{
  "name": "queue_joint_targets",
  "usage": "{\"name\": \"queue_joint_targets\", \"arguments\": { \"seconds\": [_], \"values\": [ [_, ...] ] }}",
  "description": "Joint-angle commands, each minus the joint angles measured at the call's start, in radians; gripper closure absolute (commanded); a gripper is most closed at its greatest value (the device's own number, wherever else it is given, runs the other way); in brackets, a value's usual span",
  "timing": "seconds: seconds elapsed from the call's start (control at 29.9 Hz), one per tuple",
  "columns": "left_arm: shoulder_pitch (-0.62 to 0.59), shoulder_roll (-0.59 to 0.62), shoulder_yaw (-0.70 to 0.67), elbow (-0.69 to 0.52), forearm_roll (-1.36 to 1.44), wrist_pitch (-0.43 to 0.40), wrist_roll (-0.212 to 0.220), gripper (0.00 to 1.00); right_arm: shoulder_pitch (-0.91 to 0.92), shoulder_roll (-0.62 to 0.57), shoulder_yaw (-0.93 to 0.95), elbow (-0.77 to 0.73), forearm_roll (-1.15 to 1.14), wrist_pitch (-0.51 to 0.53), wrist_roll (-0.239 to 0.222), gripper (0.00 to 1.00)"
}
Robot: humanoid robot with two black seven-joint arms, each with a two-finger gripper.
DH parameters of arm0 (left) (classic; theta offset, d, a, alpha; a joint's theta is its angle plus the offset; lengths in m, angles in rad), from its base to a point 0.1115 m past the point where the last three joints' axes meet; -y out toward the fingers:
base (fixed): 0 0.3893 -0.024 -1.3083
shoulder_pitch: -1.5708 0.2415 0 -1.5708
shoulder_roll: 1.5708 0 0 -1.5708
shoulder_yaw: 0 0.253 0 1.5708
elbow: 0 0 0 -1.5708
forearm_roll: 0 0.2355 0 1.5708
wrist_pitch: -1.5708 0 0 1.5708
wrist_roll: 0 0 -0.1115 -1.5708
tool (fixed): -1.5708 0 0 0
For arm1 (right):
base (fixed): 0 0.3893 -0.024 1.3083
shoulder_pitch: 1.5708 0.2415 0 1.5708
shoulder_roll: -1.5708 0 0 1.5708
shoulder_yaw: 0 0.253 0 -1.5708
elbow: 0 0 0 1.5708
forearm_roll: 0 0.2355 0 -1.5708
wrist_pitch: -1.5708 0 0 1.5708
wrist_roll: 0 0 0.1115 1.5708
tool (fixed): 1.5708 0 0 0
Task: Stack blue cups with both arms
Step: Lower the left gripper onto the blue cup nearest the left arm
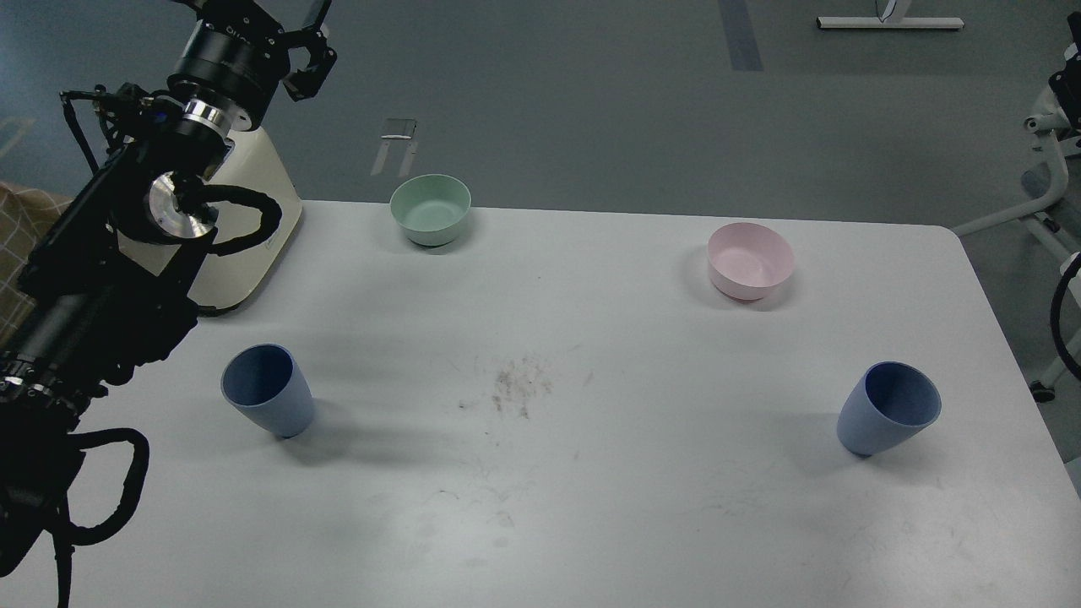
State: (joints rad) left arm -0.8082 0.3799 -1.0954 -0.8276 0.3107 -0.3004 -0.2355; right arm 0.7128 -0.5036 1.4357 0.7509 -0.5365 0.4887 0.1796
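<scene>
Two blue cups stand upright on the white table (591, 507), far apart. One blue cup (267, 390) is at the front left and the other blue cup (888, 409) at the front right, both with their mouths up and nothing inside. My left arm rises along the left edge. Its gripper (311, 40) is held high above the table's back left corner, well away from the left cup, fingers spread with nothing between them. The right arm's gripper is out of view.
A pale green bowl (431, 209) sits at the back, left of centre, and a pink bowl (750, 260) at the back right. A cream-white appliance (262, 211) stands at the back left corner behind my left arm. White frame legs (1043, 219) stand off the table's right side.
</scene>
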Motion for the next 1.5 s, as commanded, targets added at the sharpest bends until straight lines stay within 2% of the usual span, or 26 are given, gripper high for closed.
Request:
{"name": "queue_joint_targets", "arguments": {
  "seconds": [0.0,0.37,0.6,0.67,0.8,0.87,0.94,1.14,1.47],
  "values": [
    [-0.003,0.001,0.002,0.001,0.002,-0.002,0.004,0.02,0.002,0.002,0.0,-0.004,-0.031,0.0,0.0,0.0],
    [0.004,0.013,0.005,-0.007,0.008,-0.025,0.007,0.02,0.013,-0.003,0.038,-0.016,-0.01,0.0,-0.008,0.0],
    [0.073,0.204,0.11,-0.185,0.025,-0.039,-0.011,0.02,0.007,-0.003,0.038,-0.01,-0.01,0.0,-0.002,0.0],
    [0.102,0.301,0.12,-0.279,0.108,-0.031,-0.025,0.02,0.001,-0.003,0.037,-0.007,-0.01,0.0,-0.002,0.0],
    [0.159,0.431,0.123,-0.418,0.27,-0.039,-0.025,0.02,-0.012,-0.004,0.035,-0.004,-0.01,0.0,0.0,0.0],
    [0.225,0.516,0.123,-0.51,0.42,-0.039,-0.027,0.03,-0.029,-0.007,0.037,-0.002,-0.01,0.0,0.0,0.0],
    [0.26,0.556,0.123,-0.537,0.564,-0.037,-0.025,0.03,-0.032,-0.013,0.04,-0.002,-0.01,0.0,0.0,0.0],
    [0.36,0.617,0.124,-0.576,0.962,-0.037,-0.028,0.03,-0.033,-0.018,0.064,-0.004,-0.01,0.0,0.004,0.0],
    [0.442,0.698,0.137,-0.732,1.285,-0.037,-0.028,0.1,-0.036,-0.029,0.089,-0.002,-0.008,0.0,0.004,0.0]
  ]
}}
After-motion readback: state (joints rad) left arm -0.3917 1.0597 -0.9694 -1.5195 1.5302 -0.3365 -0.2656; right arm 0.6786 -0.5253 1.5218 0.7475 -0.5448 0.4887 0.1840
